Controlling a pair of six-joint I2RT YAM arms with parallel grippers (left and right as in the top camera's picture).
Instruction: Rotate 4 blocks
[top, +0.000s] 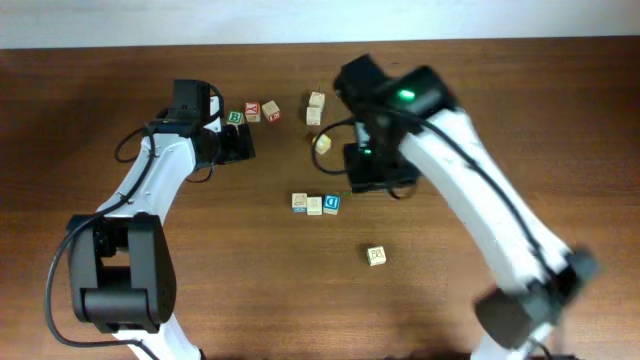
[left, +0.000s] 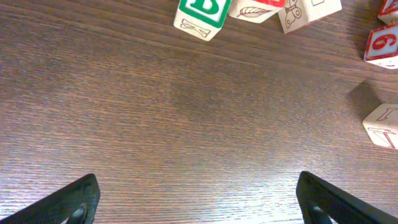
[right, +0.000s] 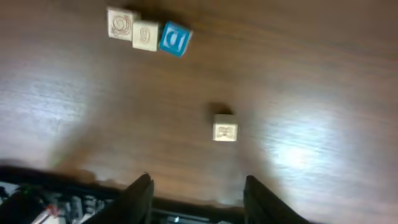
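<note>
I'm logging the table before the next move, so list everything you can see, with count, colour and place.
Green B block: one, green face, upper left, by the left arm.
Neighbour blocks: two, pale wood, one red-topped, right of it.
Pale pair: two, touching, top centre.
Yellowish block: one, just below that pair.
Row of blocks: three, two pale, one blue at the right end, centre.
Lone block: one, yellowish, lower centre.
Table: one, dark brown wood.
Left claw: open, empty.
Right claw: open, empty.

Blue-faced block (right: 175, 38); green-lettered cube (left: 200, 12); dark woodgrain table (left: 186, 112)
</note>
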